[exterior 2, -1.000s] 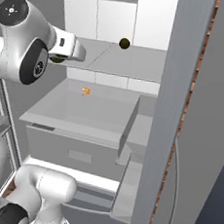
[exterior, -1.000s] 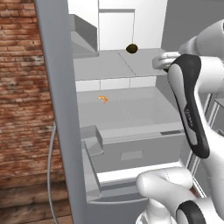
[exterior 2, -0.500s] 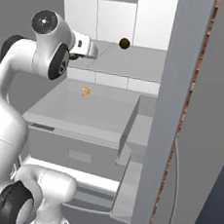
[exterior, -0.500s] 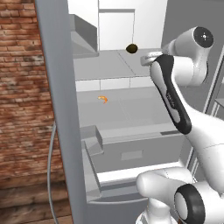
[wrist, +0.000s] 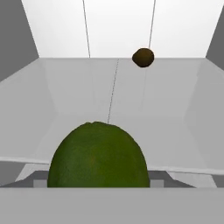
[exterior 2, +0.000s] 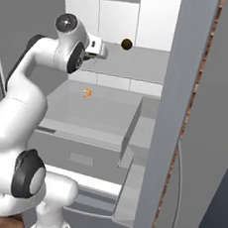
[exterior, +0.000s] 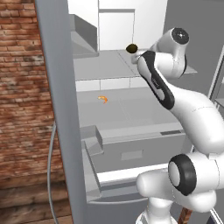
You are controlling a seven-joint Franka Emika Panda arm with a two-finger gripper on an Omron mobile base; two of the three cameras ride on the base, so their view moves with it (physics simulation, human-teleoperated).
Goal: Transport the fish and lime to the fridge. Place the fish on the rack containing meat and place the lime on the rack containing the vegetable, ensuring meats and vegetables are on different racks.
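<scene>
- Brick wall (exterior: 22, 87) runs along the left of your left base view, beside the open fridge (exterior: 118, 26) with its white interior and pale shelves.
- You have the grey fridge door (exterior 2: 180, 118) standing open as a tall slab on the right of the right base view, a thin curved silver handle (exterior: 50, 175) on its outer face.
- Your gripper (exterior 2: 103, 50) reaches in at the height of the upper shelf (wrist: 113, 100).
- You are carrying the lime (wrist: 98, 157): in the hand view it sits big and dark green right at the jaws, which stand spread wide around it and appear to be pinching it, though the finger tips themselves are hidden behind it.
- You can see an olive-brown round item (wrist: 143, 57) resting at the back of that upper shelf, against the white rear wall, well apart from the lime.
- One shelf down (exterior: 131, 109), a small curled orange item (exterior: 103, 99) lies alone; it is too small to name.
- Below that shelf you have a grey drawer (exterior: 131, 151) pulled partly out.
</scene>
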